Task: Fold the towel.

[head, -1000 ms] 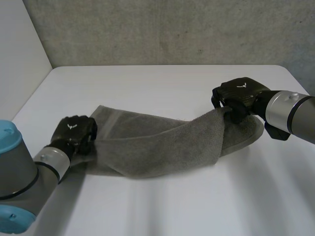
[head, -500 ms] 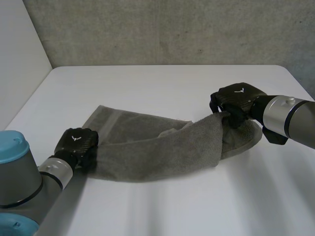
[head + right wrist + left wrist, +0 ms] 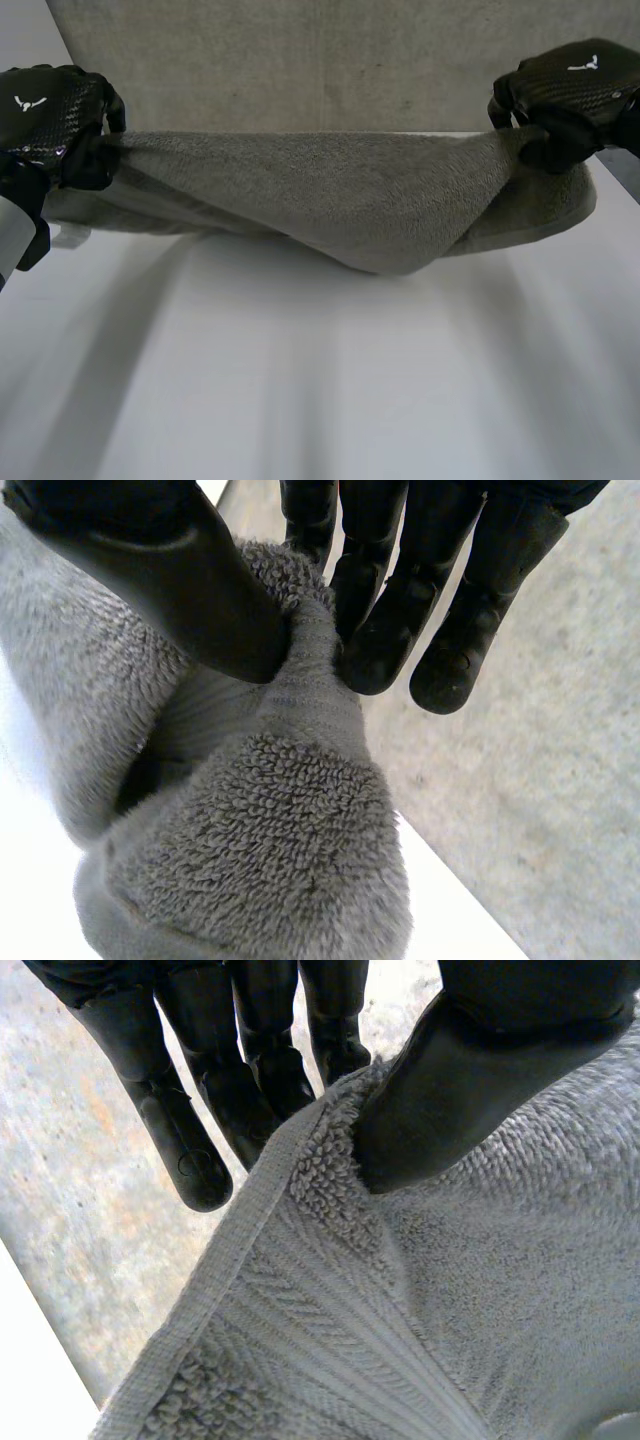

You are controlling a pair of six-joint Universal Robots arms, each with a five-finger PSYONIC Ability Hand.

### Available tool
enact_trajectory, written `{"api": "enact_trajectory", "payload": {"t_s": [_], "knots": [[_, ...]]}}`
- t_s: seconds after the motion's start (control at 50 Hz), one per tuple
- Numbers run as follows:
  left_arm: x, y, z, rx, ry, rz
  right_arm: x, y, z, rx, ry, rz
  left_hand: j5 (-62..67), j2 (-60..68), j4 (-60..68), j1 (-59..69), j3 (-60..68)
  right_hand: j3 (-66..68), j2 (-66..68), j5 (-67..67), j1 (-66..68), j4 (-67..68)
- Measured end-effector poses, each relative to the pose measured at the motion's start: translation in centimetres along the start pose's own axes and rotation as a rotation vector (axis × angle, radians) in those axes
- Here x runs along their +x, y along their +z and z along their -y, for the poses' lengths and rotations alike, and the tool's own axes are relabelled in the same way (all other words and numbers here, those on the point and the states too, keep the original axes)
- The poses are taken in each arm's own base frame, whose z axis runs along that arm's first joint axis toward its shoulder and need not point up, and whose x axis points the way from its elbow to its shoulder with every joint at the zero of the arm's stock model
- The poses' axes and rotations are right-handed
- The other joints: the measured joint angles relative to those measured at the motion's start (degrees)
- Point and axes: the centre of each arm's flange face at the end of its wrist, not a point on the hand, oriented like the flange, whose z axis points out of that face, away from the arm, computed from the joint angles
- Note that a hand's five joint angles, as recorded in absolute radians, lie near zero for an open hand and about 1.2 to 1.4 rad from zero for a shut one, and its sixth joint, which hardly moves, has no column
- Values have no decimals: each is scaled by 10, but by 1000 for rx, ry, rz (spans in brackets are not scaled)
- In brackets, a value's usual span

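Note:
A grey terry towel [image 3: 330,195] hangs stretched in the air between my two hands, sagging in the middle above the white table [image 3: 320,380]. My left hand [image 3: 50,120] is shut on the towel's left end; in the left wrist view its thumb [image 3: 470,1080] pinches the banded hem of the towel [image 3: 420,1300] against the fingers [image 3: 190,1150]. My right hand [image 3: 570,95] is shut on the right end, where the cloth bunches. In the right wrist view the thumb [image 3: 190,590] and fingers [image 3: 390,630] pinch a fold of the towel [image 3: 270,850].
A grey concrete wall [image 3: 320,60] stands behind the table. The table's far edge runs just behind the raised towel.
Both hands have risen from the table and lifted the towel up, pulling it taut between them. The left hand's fingers have closed on the towel's end.

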Motion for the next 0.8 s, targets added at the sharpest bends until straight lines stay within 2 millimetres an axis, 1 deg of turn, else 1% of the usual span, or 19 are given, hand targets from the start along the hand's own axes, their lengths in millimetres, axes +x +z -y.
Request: {"api": "enact_trajectory", "payload": {"t_s": [0.06, 0.12, 0.16, 0.18, 0.24, 0.26, 0.32, 0.38, 0.42, 0.46, 0.52, 0.54, 0.56, 0.6, 0.62, 0.64, 0.7, 0.74, 0.8], "knots": [[-3, 10, -15, -50, -13, -7, 3, 14, -14, -64, -40, 6, 0, 0, 0, 0, 1, 0, 0, 0, 0, 0], [-4, 26, -38, -118, -29, -18, 1, 36, -34, -151, -103, 22, 0, 5, 0, 0, 4, 0, 0, 0, 0, 0], [-2, 41, -60, -171, -41, -32, -6, 55, -48, -209, -161, 39, 0, 5, 0, 0, 4, 0, 0, 0, 0, 0], [-1, 45, -65, -185, -43, -36, -8, 60, -51, -220, -175, 43, 0, 5, 0, 0, 4, 0, 0, 0, 0, 0], [6, 67, -93, -237, -53, -60, -22, 90, -66, -261, -250, 56, 4, 5, 0, 3, 4, 0, 0, 0, 0, 0], [7, 71, -97, -242, -54, -63, -24, 95, -67, -260, -259, 54, 7, 5, 0, 3, 4, 0, 0, 0, 0, 0], [10, 96, -115, -245, -53, -67, -29, 126, -71, -217, -301, 18, 11, 6, 0, 3, 4, 0, 0, 0, 0, 0], [8, 118, -117, -211, -44, -39, -25, 147, -65, -133, -322, -45, 11, 6, 0, 3, 4, 0, 0, 0, 0, 0], [3, 140, -109, -149, -35, 9, -15, 165, -51, -20, -339, -131, 11, 6, 0, 3, 4, 0, 0, 0, 0, 0], [-2, 154, -97, -92, -33, 49, -6, 173, -37, 69, -349, -200, 11, 6, 0, 3, 4, 0, 0, 0, 0, 0], [-11, 175, -63, 44, -46, 120, 12, 181, -9, 230, -363, -330, 11, 6, 0, 3, 4, 0, 0, 0, 0, 0], [-16, 183, -42, 120, -59, 149, 20, 181, 5, 300, -368, -386, 11, 6, 0, 3, 4, 0, 0, 0, 0, 0], [-18, 185, -33, 154, -66, 160, 23, 180, 11, 330, -370, -409, 11, 6, 0, 3, 4, 0, 0, 0, 0, 0], [-24, 192, 5, 291, -94, 191, 34, 176, 32, 433, -378, -489, 11, 6, 0, 3, 4, 0, 0, 0, 0, 0], [-25, 193, 12, 316, -99, 195, 36, 175, 36, 452, -379, -504, 11, 6, 0, 3, 4, 0, 0, 0, 0, 0], [-28, 194, 28, 374, -108, 200, 40, 173, 43, 483, -382, -527, 11, 6, 0, 3, 4, 0, 0, 0, 0, 0], [-31, 192, 61, 486, -121, 197, 43, 168, 52, 519, -385, -553, 11, 6, 0, 3, 4, 0, 0, 0, 0, 0], [-30, 190, 71, 519, -121, 183, 43, 167, 52, 508, -384, -545, 11, 6, 0, 3, 4, 0, 0, 0, 0, 0], [-24, 189, 65, 499, -114, 140, 36, 170, 38, 431, -378, -484, 11, 6, 0, 3, 4, 0, 0, 0, 0, 0]]}}
